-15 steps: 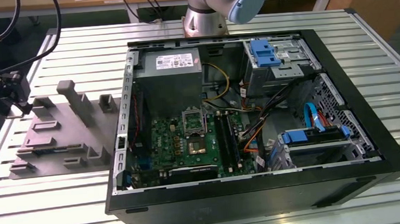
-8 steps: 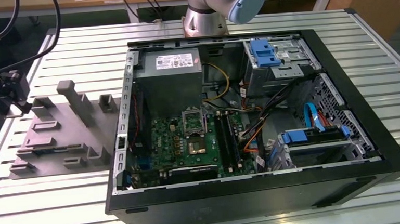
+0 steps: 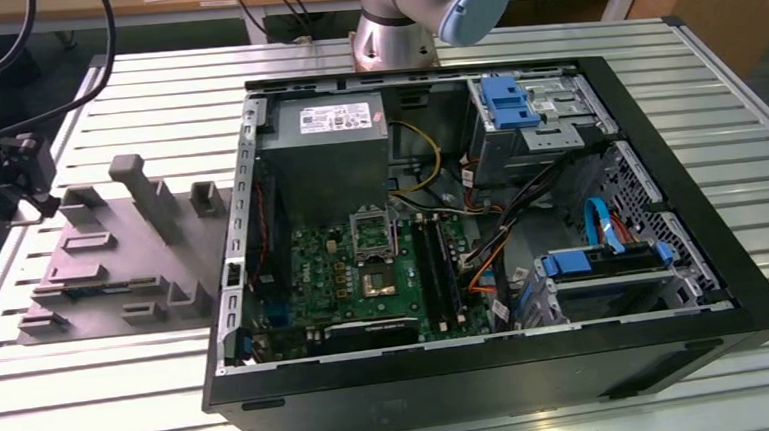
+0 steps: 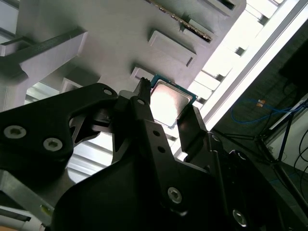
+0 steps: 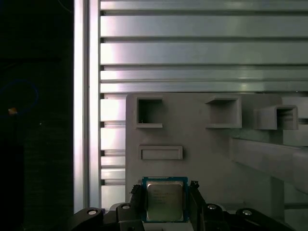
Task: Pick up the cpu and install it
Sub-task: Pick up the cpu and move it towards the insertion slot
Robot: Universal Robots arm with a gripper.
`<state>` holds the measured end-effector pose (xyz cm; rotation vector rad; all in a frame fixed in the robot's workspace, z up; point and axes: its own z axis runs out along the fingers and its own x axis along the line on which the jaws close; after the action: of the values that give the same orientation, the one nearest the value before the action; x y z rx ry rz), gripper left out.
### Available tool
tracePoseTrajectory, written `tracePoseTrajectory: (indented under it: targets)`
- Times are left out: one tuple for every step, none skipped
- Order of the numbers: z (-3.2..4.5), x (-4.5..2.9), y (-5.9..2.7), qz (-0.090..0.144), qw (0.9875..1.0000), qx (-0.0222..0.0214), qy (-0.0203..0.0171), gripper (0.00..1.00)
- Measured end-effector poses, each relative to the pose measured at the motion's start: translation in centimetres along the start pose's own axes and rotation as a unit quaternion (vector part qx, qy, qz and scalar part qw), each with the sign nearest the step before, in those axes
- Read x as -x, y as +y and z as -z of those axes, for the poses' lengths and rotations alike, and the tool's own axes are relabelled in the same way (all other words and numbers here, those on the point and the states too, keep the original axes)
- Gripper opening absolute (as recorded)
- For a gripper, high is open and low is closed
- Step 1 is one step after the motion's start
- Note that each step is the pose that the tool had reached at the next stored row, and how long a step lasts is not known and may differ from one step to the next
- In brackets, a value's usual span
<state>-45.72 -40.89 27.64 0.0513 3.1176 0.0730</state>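
- Gripper (image 5: 166,191) pinching cpu (image 5: 164,202) by two opp. edges, at grey tray (image 5: 216,159); lifted or not, can't tell.
- Grasp looks made; install not done: socket (image 3: 373,234) in case (image 3: 501,369) well apart.
- Cpu flat, lid facing wrist cams; approx. square, no clear long axis.

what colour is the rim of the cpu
Blue-green, a thin rim around the silvery top of the cpu; clearest in the first wrist view.
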Motion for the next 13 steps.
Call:
tracePoseTrajectory:
  targets:
    - [0.03, 0.00, 0.00, 0.000, 1.0000, 0.0000, 0.0000, 0.47]
    - [0.05, 0.00, 0.00, 0.000, 1.0000, 0.0000, 0.0000, 0.47]
    - [0.09, 0.00, 0.00, 0.000, 1.0000, 0.0000, 0.0000, 0.47]
    - [0.13, 0.00, 0.01, 0.000, 1.0000, 0.0000, 0.0001, 0.47]
    - [0.16, 0.00, 0.01, 0.000, 1.0000, 0.0000, 0.0000, 0.47]
    - [0.20, 0.00, 0.01, 0.000, 1.0000, 0.0000, 0.0000, 0.47]
    - [0.24, 0.00, 0.01, 0.000, 1.0000, 0.0000, 0.0000, 0.47]
    - [0.29, 0.01, 0.01, 0.000, 1.0000, 0.0000, 0.0000, 0.47]
    - [0.33, 0.01, 0.01, 0.000, 1.0000, 0.0000, 0.0000, 0.47]
    - [0.36, 0.01, 0.02, 0.000, 1.0000, 0.0000, 0.0000, 0.47]
    - [0.41, 0.01, 0.02, 0.000, 1.0000, 0.0000, 0.0000, 0.47]
    - [0.46, 0.01, 0.02, 0.000, 1.0000, 0.0000, 0.0000, 0.47]
    - [0.50, 0.01, 0.02, 0.000, 1.0000, 0.0000, 0.0000, 0.47]
